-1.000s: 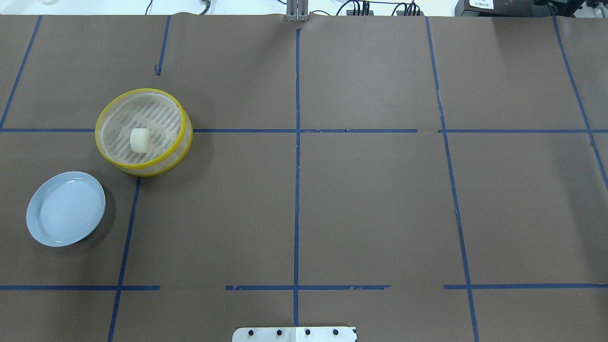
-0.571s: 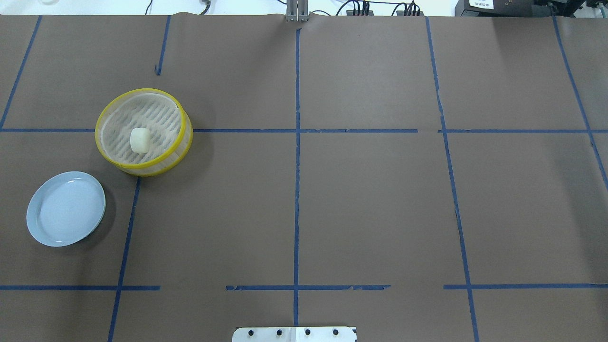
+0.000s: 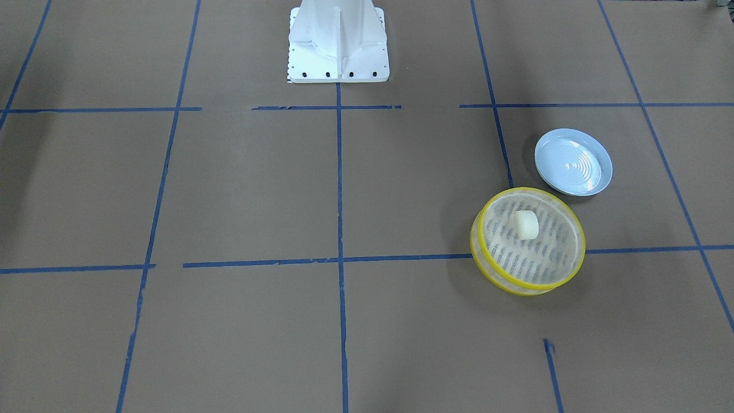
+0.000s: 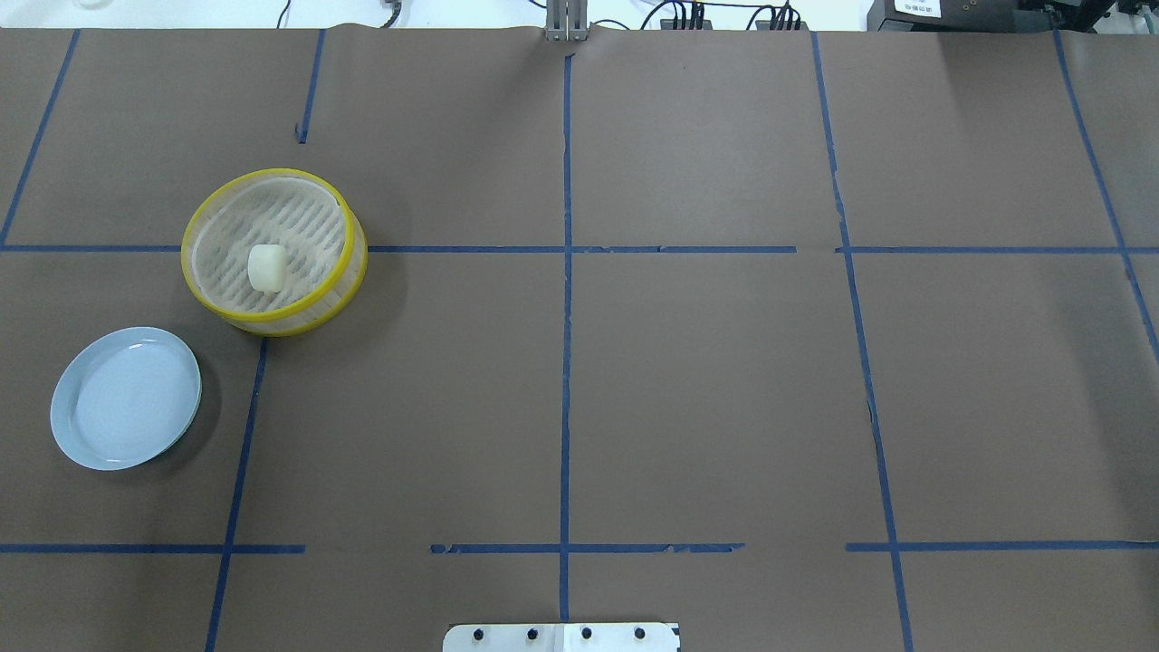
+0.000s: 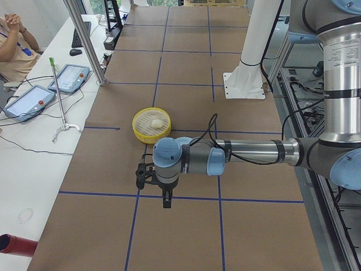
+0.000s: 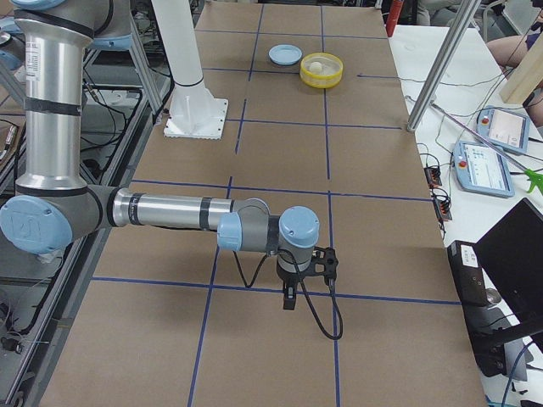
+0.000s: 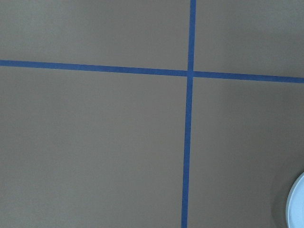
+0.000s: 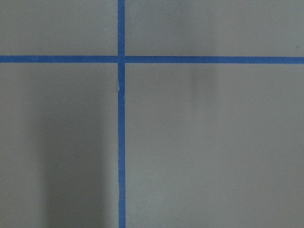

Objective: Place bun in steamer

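Note:
The cream-white bun [image 4: 268, 268] lies on the slatted floor of the yellow-rimmed steamer [image 4: 299, 317] at the table's left, at the right in the front view: bun [image 3: 526, 224], steamer [image 3: 519, 285]. No gripper shows in the overhead or front views. My left gripper [image 5: 167, 201] shows only in the exterior left view, hanging over bare paper on the near side of the steamer [image 5: 137, 126]; I cannot tell if it is open or shut. My right gripper [image 6: 289, 298] shows only in the exterior right view, far from the steamer [image 6: 321, 81]; I cannot tell its state either.
A pale blue plate [image 4: 127, 398] sits empty beside the steamer, nearer the robot's base; its edge shows in the left wrist view [image 7: 298, 204]. Brown paper with blue tape lines covers the table. The white base pedestal [image 3: 338, 40] stands at mid-table edge.

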You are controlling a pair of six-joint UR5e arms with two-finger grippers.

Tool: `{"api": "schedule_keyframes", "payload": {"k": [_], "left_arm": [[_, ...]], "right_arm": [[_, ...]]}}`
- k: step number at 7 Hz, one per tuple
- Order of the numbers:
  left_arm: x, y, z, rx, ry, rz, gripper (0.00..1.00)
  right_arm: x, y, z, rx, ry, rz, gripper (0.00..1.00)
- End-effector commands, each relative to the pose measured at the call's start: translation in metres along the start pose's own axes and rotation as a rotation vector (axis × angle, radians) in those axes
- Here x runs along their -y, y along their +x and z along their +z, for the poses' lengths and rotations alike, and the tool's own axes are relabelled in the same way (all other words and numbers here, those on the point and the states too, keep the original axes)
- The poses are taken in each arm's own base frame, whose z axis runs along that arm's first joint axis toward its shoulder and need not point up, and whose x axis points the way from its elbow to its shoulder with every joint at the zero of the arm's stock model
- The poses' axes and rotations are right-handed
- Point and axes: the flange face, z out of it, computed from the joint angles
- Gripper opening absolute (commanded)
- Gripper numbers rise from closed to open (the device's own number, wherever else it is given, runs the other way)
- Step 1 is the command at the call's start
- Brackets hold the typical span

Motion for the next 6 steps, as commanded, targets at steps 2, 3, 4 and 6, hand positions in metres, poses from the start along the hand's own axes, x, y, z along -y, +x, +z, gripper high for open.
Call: {"api": "schedule_keyframes", "payload": {"k": [2, 3, 4, 6], "left_arm": [[-0.002, -0.002, 0.002, 0.0, -0.073, -0.071, 1.0], [0.0, -0.001, 0.003, -0.001, -0.079, -0.072, 1.0], [0.005, 0.003, 0.0, -0.002, -0.071, -0.065, 1.0], [0.006, 0.002, 0.001, -0.002, -0.069, -0.062, 1.0]], "right_arm": [[0.0, 0.0, 0.0, 0.0, 0.0, 0.0, 1.0], [0.0, 0.0, 0.0, 0.0, 0.0, 0.0, 1.0], [0.0, 0.0, 0.0, 0.0, 0.0, 0.0, 1.0], [0.0, 0.0, 0.0, 0.0, 0.0, 0.0, 1.0]]}}
